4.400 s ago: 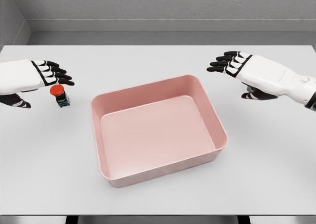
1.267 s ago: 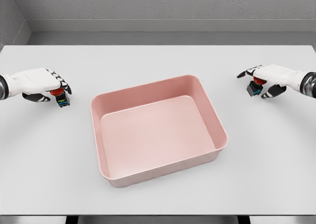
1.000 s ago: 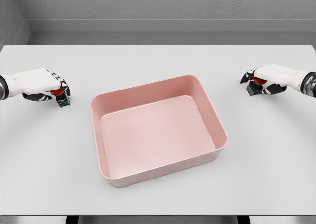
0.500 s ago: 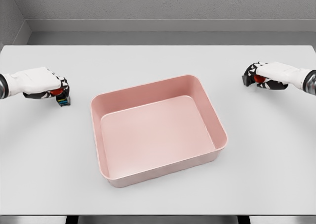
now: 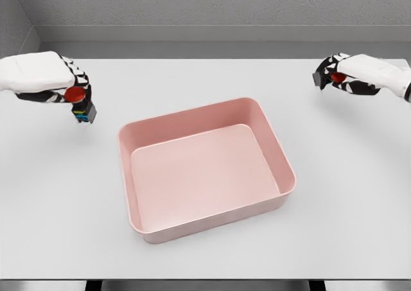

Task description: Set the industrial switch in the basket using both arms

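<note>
Fingers [image 5: 76,85] around switch [image 5: 81,106], seemingly airborne

The scene is evenly and brightly lit by soft, diffuse light from above. The pale surface [image 5: 205,252] is rendered without glare or hot spots. Only faint, soft-edged shading is seen inside the walls of the pink basket [image 5: 282,175] and along its base. No motion blur is visible, and everything is held in sharp focus. Straight edges are kept straight toward the frame borders.
</note>
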